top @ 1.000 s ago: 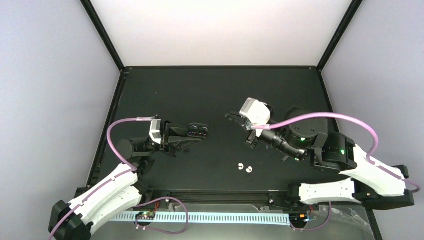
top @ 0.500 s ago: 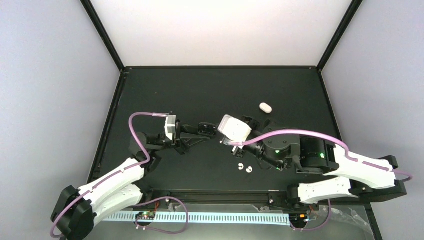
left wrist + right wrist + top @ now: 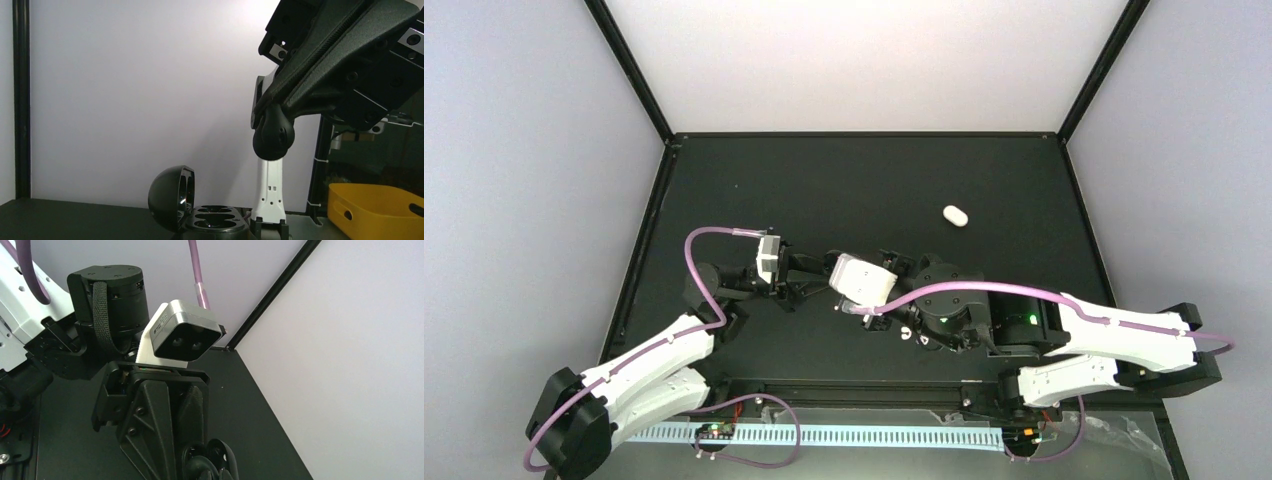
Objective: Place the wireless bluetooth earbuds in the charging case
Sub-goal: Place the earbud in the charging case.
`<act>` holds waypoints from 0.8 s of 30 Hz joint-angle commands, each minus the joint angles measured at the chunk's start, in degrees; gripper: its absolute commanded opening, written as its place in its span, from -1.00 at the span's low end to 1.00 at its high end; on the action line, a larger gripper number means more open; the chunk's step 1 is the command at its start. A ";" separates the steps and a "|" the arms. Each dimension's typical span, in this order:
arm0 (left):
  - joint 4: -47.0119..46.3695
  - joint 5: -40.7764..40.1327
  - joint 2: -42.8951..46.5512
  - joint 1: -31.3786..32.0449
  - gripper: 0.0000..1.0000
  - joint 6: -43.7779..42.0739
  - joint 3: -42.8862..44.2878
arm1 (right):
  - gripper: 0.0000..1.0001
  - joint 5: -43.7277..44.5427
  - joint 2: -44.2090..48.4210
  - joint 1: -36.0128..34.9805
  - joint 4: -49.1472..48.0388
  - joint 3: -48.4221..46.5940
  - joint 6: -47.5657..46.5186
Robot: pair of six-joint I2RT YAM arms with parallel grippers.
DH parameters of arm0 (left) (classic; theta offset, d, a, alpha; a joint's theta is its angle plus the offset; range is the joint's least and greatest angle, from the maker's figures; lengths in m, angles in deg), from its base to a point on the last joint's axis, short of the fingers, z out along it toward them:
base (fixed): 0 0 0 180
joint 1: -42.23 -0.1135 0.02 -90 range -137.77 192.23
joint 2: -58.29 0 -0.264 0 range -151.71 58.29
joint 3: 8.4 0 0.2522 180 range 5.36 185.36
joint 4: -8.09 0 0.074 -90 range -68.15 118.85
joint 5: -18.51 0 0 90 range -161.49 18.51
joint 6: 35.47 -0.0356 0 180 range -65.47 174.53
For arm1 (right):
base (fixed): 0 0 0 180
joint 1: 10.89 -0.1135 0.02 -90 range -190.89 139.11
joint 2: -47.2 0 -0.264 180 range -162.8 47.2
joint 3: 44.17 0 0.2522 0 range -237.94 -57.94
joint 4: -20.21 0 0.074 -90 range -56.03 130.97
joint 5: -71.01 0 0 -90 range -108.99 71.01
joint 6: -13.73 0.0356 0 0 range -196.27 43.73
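The left gripper [image 3: 817, 275] is reaching toward 3 o'clock in the overhead view. Its jaws are pinching narrow on the black clamshell plastic charging case [image 3: 210, 220], which is being held just toward 9 o'clock of the centre of the black table [image 3: 754, 180]. In the left wrist view the case is lying open, with its domed lid swinging out to 9 o'clock, its two wells facing 12 o'clock and its long axis running away from the camera.

At 1 o'clock of the case the right gripper [image 3: 275, 117] is hanging nose-down, jaws drawn narrow on what I am judging to be a small rounded black plastic earbud [image 3: 273, 140]. Its rounded end is pointing to 6 o'clock, apart from the wells; its long axis is hiding between the jaws, so I cannot tell it. A white oval plastic pod [image 3: 955, 215] is lying well apart, at 1 o'clock of the table.

The danger is sitting in the descent – a round bud in so slight a pinch is likely to squirt out if it is meeting a well's rim off-centre. On the dark mat it would be rolling out of sight. Pressing down hard is also risking tilting the case in the left jaws, or nudging the lid shut
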 commanded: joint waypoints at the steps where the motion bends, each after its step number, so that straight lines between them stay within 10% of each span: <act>1: -0.91 1.67 0.18 0.42 -0.97 -2.38 2.49 | -0.98 0.77 -0.46 -0.88 -2.10 1.09 -0.93; 24: 0.90 -0.11 2.02 0.55 -0.97 -3.28 1.88 | -0.98 8.41 -3.78 -0.95 -4.57 2.18 -2.02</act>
